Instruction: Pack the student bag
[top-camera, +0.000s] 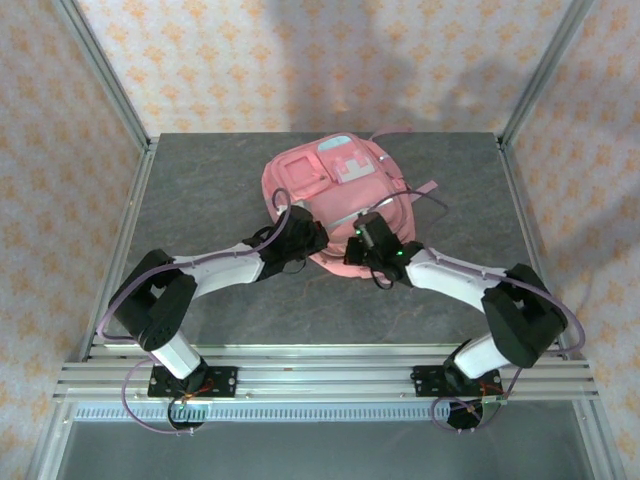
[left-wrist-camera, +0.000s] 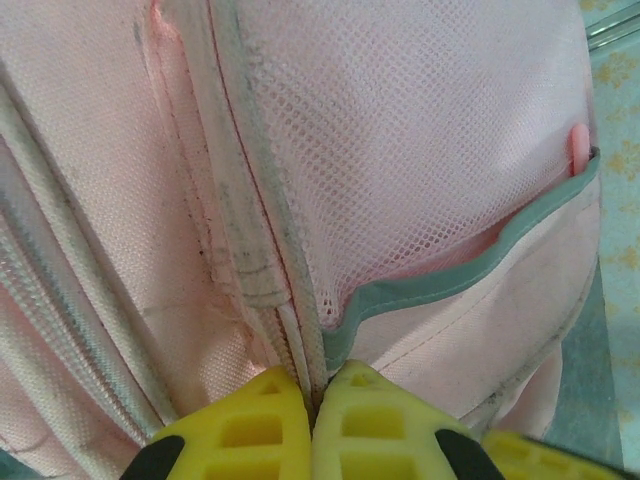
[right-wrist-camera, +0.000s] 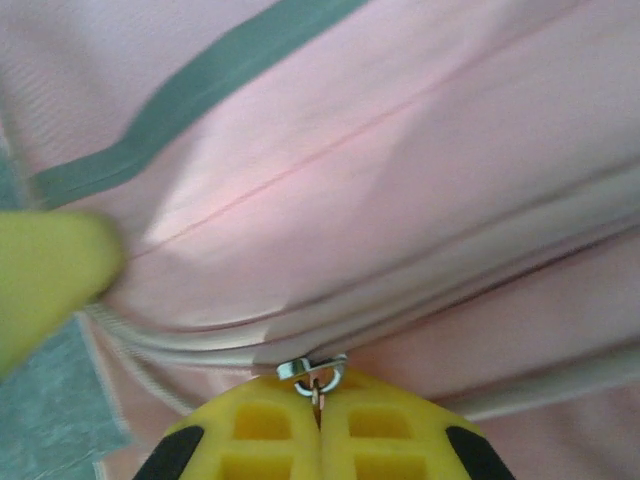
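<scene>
The bag (top-camera: 335, 190) lies flat on the counter (top-camera: 200, 200), in the middle and toward the far side, with its front pockets up. Both hands meet it at its near edge, close to each other.

The left hand (top-camera: 303, 236) is at the near-left part of the bag. In the left wrist view its yellow fingers (left-wrist-camera: 255, 395) are pressed together. The seam beside the mesh pocket (left-wrist-camera: 420, 160) runs down between their tips, so this hand is clenched on the bag. The grey trim (left-wrist-camera: 450, 280) of that pocket ends just at the right finger.

The right hand (top-camera: 368, 238) is just to the right of the left one. Its fingers (right-wrist-camera: 385, 395) are also clenched, and they grasp the small metal zip pull (right-wrist-camera: 312, 372) at their tips. The rest of the bag spreads away from both hands.
</scene>
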